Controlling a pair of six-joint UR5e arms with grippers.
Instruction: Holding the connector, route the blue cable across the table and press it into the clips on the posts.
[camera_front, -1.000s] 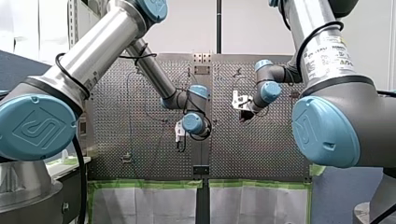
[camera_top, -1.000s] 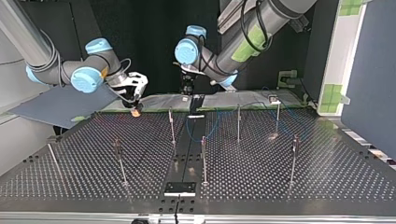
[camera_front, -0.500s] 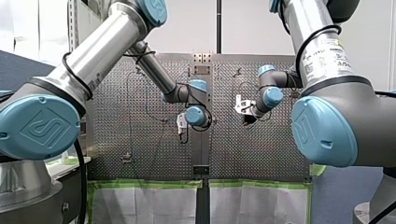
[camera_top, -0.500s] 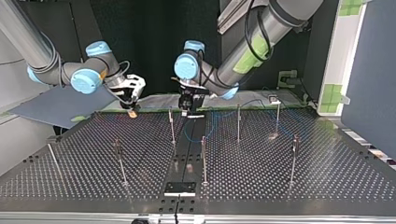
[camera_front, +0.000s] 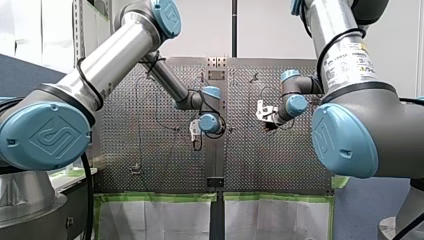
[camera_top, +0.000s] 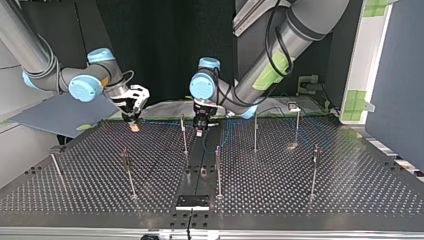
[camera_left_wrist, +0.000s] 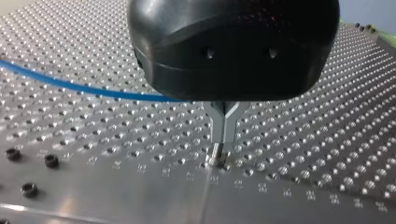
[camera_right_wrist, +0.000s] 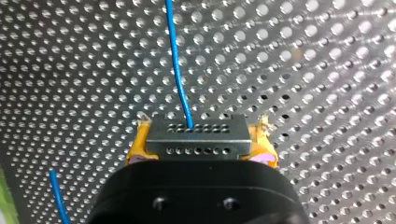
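Observation:
Between the yellow pads of my right gripper sits a grey connector, and the blue cable runs out of it over the perforated table. In the top view this gripper hangs just above the table's far left part. My left gripper has its metal fingers pressed together, tips held above the table. The blue cable passes behind its black body; whether it is gripped is hidden. That gripper stands at the middle strip, beside a post.
Several thin posts stand on the table, among them one near the middle, one further right and one at the left. A black plate lies at the near edge. Bolt heads sit beside my left gripper.
My left gripper has moved from above the far edge out over the table by the middle strip. My right gripper has carried the connector towards the top view's left and slightly lower.

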